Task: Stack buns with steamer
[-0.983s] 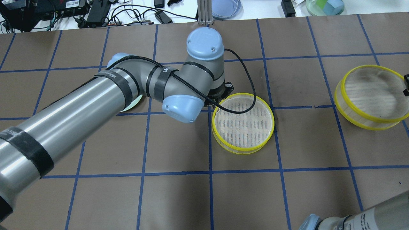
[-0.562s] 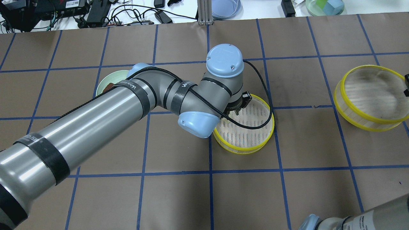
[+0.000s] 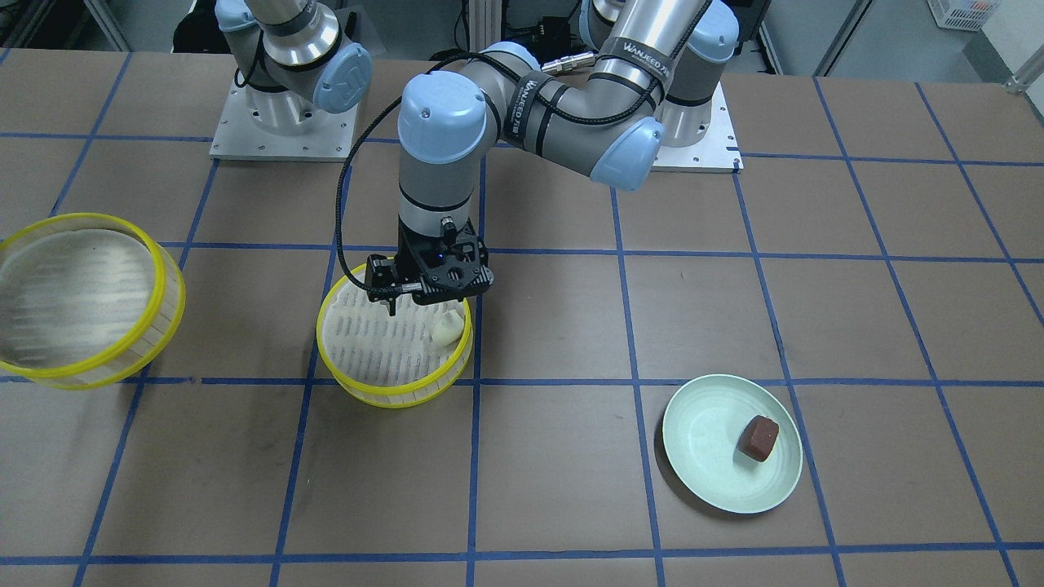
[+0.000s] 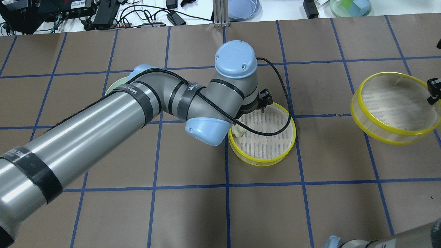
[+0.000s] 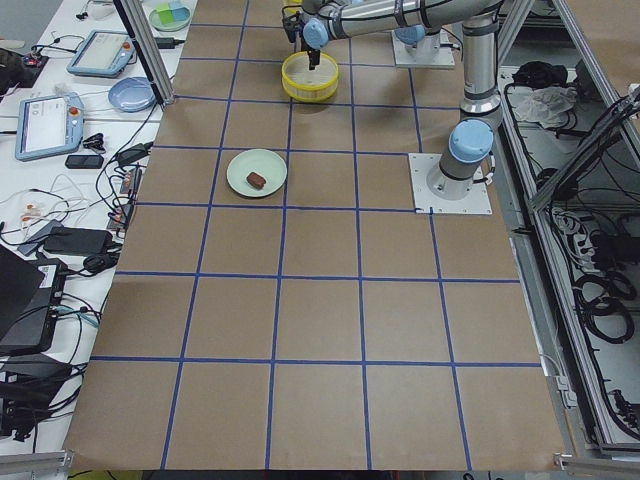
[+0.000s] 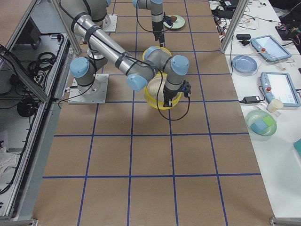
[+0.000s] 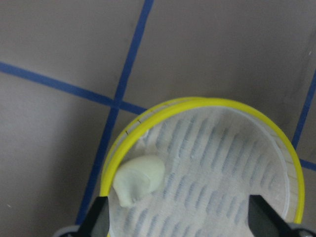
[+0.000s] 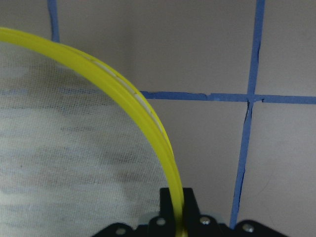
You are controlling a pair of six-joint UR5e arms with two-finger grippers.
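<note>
The cream-white bun (image 3: 444, 328) lies in the low yellow-rimmed steamer tray (image 3: 391, 395), near its edge; it also shows in the left wrist view (image 7: 139, 180) and the overhead view (image 4: 237, 130). My left gripper (image 3: 424, 306) hovers just above the tray, open and empty. The dark reddish-brown bun (image 3: 758, 438) sits on the pale green plate (image 3: 710, 473), apart from both grippers. My right gripper (image 8: 177, 202) is shut on the rim of a second, deeper steamer ring (image 4: 389, 136), which hangs tilted.
Cables, a blue lid (image 4: 243, 8), a green bowl with blocks (image 4: 349, 7) and an aluminium post (image 4: 220, 13) line the far edge. The left arm's forearm (image 4: 86, 137) spans the table and hides most of the plate (image 4: 112, 89) in the overhead view.
My left gripper moved over the tray and the cream-white bun now lies in it, let go. My right gripper shifted the deep steamer ring a little toward the tray.
</note>
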